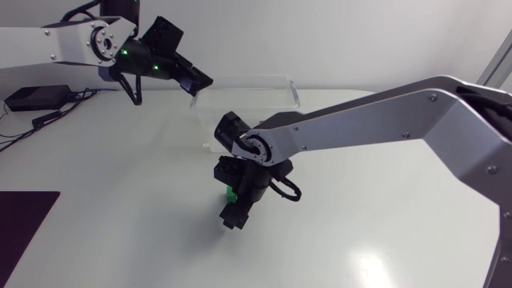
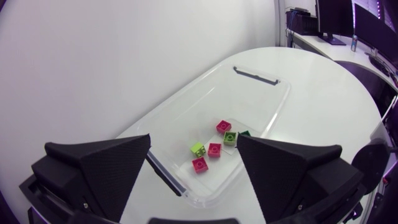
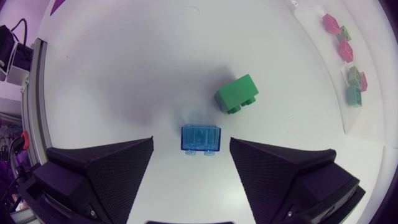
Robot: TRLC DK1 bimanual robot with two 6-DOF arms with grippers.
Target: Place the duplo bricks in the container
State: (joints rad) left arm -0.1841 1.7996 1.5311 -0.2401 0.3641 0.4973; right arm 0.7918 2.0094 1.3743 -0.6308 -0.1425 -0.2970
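Note:
A clear plastic container (image 1: 276, 84) stands at the back of the table. My left gripper (image 1: 200, 81) hovers over its left end, open and empty. From the left wrist view (image 2: 194, 142), several bricks lie in the container (image 2: 261, 99) below: pink ones (image 2: 224, 126), a lime one (image 2: 198, 149) and a green one (image 2: 230, 138). My right gripper (image 1: 233, 218) points down at the table in front of the container. A translucent blue brick (image 3: 201, 139) lies between its open fingers (image 3: 112, 165), untouched. A green brick (image 3: 237, 94) (image 1: 230, 193) sits just ahead of it.
A dark mat (image 1: 24, 220) lies at the table's left front edge. A black box with cables (image 1: 36, 98) sits at the back left. The container's wall (image 3: 351, 115) shows beyond the green brick in the right wrist view.

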